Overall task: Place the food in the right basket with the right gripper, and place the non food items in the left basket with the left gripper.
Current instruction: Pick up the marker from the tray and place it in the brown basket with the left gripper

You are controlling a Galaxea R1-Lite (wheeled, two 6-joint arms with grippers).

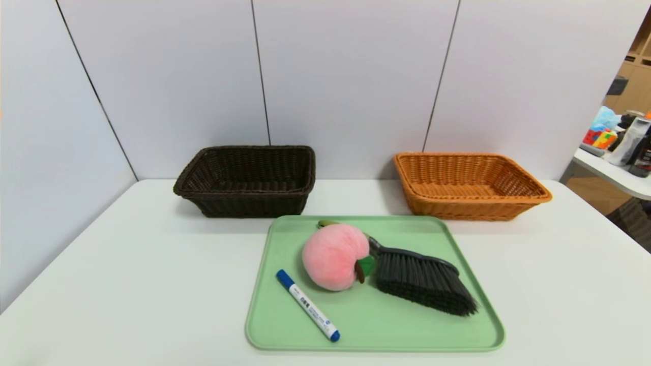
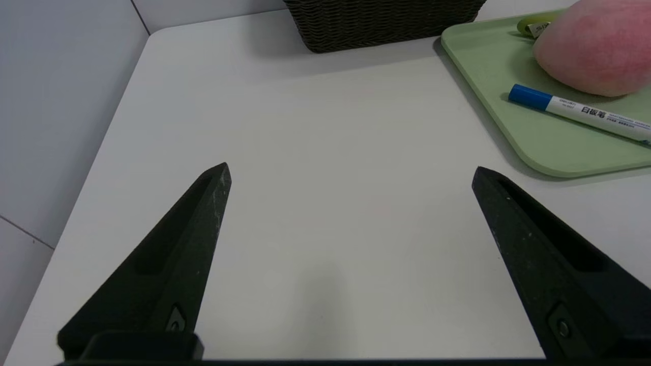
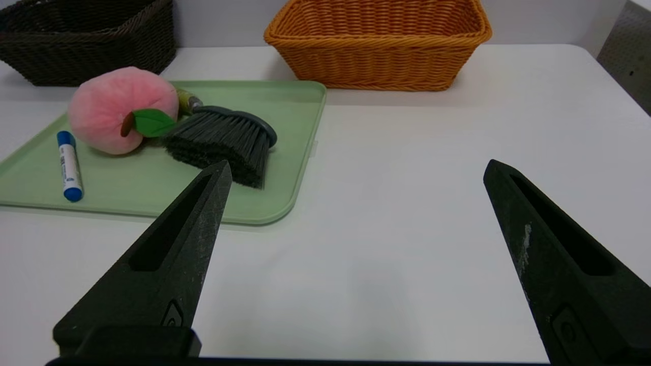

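While the peach (image 3: 122,109) lies on the tray (image 3: 285,168) | right gripper (image 3: 356,170) spread — well short | left gripper (image 2: 351,173) spread — empty

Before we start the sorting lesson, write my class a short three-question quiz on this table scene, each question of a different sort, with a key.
1. True or false: the peach already lies in the orange-tan basket.
2. Which item lies nearest the green tray's front edge in the head view? A) brush B) marker pen C) peach
3. Fill in: both the left gripper and the right gripper are ____ and hold nothing.

Key: 1 false, it is on the tray; 2 B; 3 open. The dark brown basket is empty too.
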